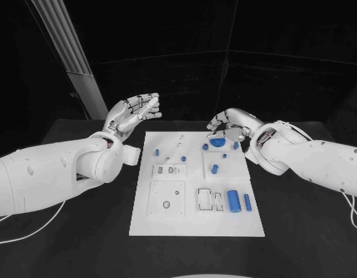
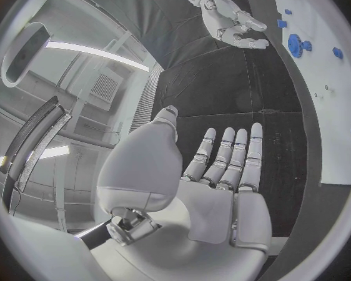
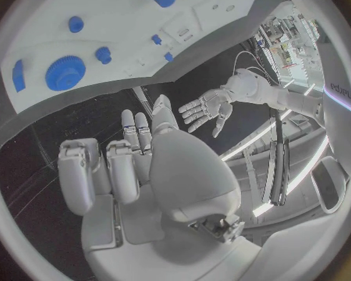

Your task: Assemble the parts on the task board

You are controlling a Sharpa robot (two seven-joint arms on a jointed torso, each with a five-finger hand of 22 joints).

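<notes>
Both robot hands are hovering with nothing held, the left robot hand (image 1: 133, 113) wide, the right robot hand (image 1: 231, 125) loosely curled over the blue gear (image 1: 217, 142) on the task board (image 1: 197, 223), probably light, stiff, best pinched by its toothed rim.

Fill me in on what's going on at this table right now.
A two-armed robot faces a white task board dotted with small blue parts, including a blue gear near its far edge. Neither hand holds anything at this moment. The left hand is raised with fingers spread, off the board's far left corner. The right hand hovers by the gear, fingers partly curled, nothing in them.
</notes>
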